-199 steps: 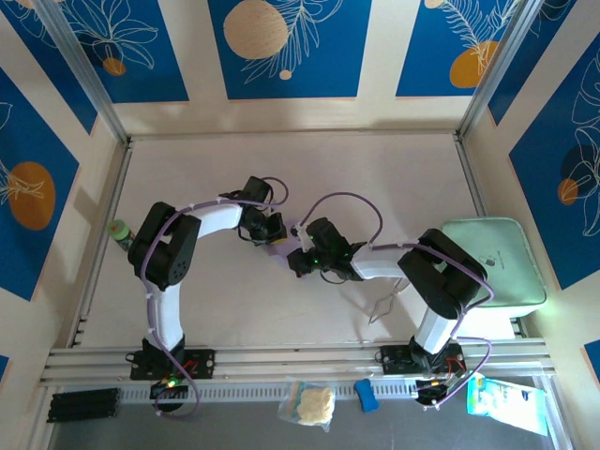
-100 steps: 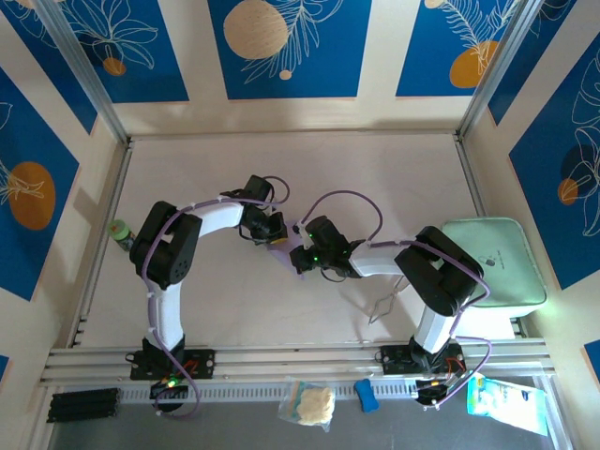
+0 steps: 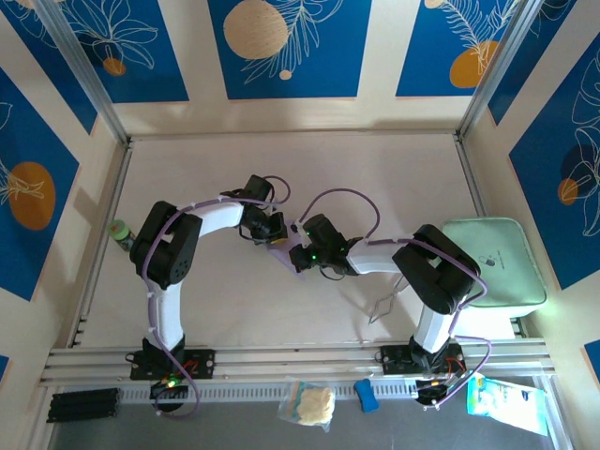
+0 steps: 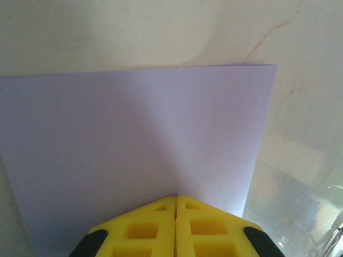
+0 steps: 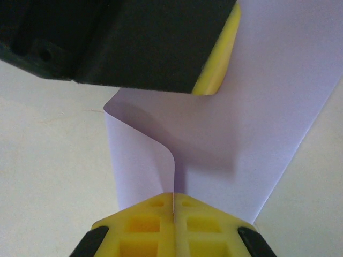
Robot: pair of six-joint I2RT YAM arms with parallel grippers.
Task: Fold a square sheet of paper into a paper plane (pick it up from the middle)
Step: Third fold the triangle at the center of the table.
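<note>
Meeting at the middle of the bench (image 3: 394,178), my two pincers are sharing the square sheet of paper (image 3: 281,247). My left pincer (image 4: 176,199) is clamping one edge of the lavender sheet, its yellow fingers (image 4: 139,230) pressed together and the paper spreading out beyond them. My right pincer (image 5: 174,197) is clamping the opposite side, where the sheet is curling up into an S-shaped bend just ahead of the tips. The pincers are facing each other, close together, with the sheet spanning between them. A pale green tray (image 3: 492,262) is sitting at the right edge of the bench, well apart from the paper.
</note>
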